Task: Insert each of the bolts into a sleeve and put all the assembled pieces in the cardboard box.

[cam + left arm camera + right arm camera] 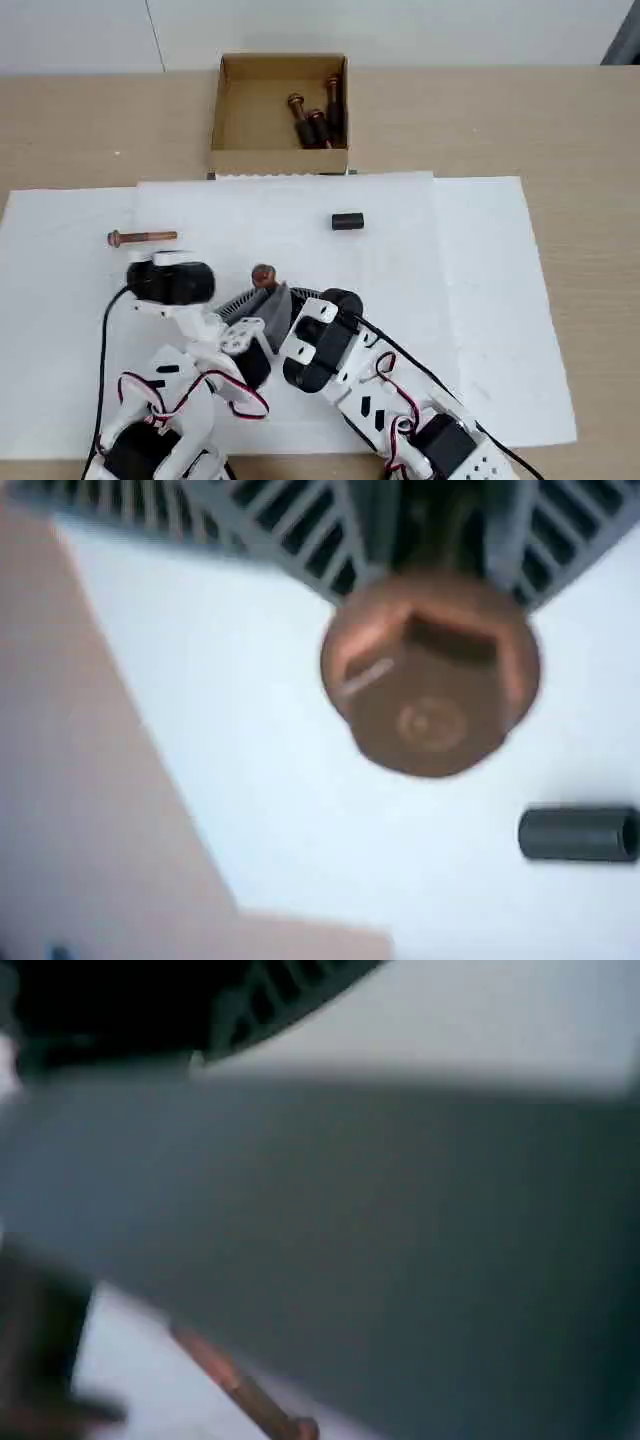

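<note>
A copper bolt (430, 675) is held by the left arm's jaws, which are closed on its shank. Its hexagonal head is turned toward the left wrist view, while from above it is seen as a small round cap over the white sheet (480, 300) on the tabletop (580, 120). A black sleeve (347, 221) lies loose beyond it. A second bolt (142, 237) lies well apart (a bolt also shows, blurred, in the right wrist view). Assembled pieces (315, 118) rest in the cardboard box (232, 110). How the right arm's jaws stand cannot be told.
</note>
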Robot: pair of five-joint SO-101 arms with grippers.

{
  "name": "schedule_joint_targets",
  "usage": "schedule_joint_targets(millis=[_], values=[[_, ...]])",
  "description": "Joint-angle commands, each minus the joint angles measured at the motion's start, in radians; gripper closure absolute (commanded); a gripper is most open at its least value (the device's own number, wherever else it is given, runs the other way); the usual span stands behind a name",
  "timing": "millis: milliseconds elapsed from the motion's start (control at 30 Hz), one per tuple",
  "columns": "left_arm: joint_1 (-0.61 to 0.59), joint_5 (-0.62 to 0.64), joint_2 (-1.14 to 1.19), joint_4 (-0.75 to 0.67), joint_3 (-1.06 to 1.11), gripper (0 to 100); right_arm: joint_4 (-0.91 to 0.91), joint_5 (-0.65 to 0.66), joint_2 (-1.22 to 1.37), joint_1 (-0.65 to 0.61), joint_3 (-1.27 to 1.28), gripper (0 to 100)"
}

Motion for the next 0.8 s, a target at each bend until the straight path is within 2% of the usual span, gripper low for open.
schedule_joint_targets(millis=[0,200,433,767], values=[[0.046,-0.044,-0.011,0.032,-0.010,99,-0.027,0.009,-0.012,-0.008,-0.037,99.5],[0.041,-0.068,-0.009,0.044,-0.005,99,-0.027,0.009,-0.012,-0.008,-0.037,99.5],[-0.048,-0.167,-0.006,0.044,-0.005,78,-0.027,0.009,-0.012,-0.008,-0.034,99.5],[-0.078,-0.193,-0.005,0.044,-0.120,78,-0.027,0.009,-0.010,-0.010,-0.029,99.5]])
